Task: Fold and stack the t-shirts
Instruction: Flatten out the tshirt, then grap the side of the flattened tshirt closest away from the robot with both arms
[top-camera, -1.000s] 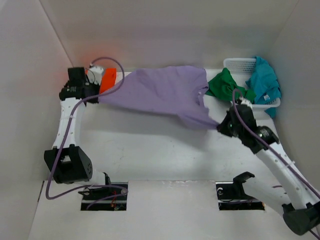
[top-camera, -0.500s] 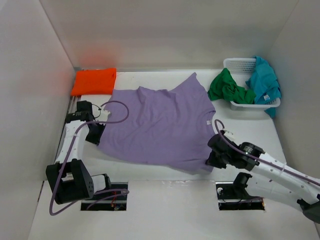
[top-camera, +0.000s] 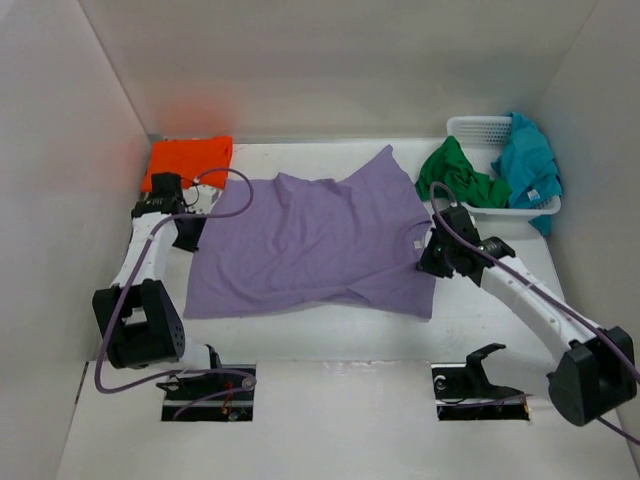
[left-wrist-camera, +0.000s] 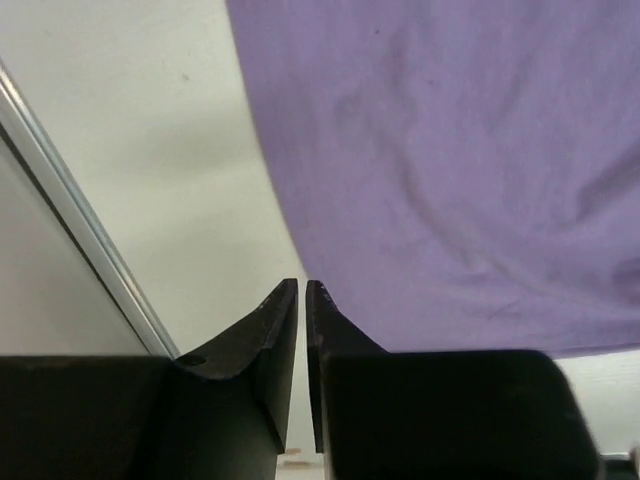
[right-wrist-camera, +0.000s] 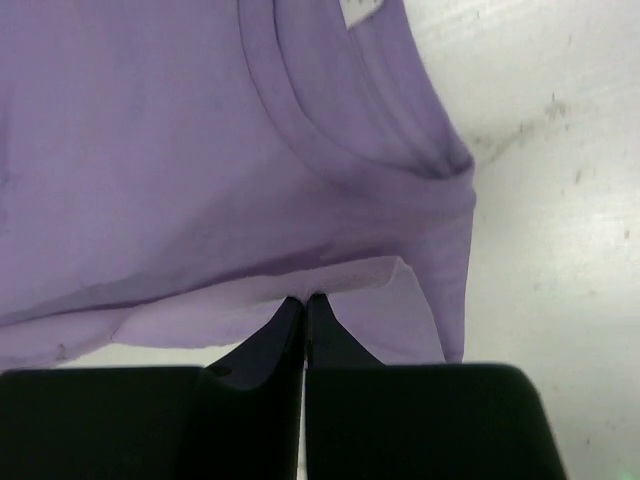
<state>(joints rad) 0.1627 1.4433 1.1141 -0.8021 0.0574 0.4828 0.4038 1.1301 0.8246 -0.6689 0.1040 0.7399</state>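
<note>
The lavender purple t-shirt (top-camera: 310, 235) lies spread flat mid-table, collar to the right. My left gripper (top-camera: 188, 238) is at its left edge, jaws shut with only a slit and nothing between them; in the left wrist view (left-wrist-camera: 302, 288) the cloth (left-wrist-camera: 450, 150) lies just to their right. My right gripper (top-camera: 430, 258) is at the shirt's right edge by the collar, shut on a fold of the purple cloth (right-wrist-camera: 200, 150) in the right wrist view (right-wrist-camera: 305, 298). The folded orange t-shirt (top-camera: 188, 160) lies at the back left. The green t-shirt (top-camera: 455, 175) and the teal t-shirt (top-camera: 528, 165) hang over the basket.
The white mesh basket (top-camera: 470, 127) stands at the back right corner. White walls close in the table on the left, back and right. A metal rail (left-wrist-camera: 70, 220) runs along the left wall foot.
The purple shirt went from held stretched in the air at the back to lying flat on the table. Both grippers dragged it toward the near edge, then moved back toward the middle.
</note>
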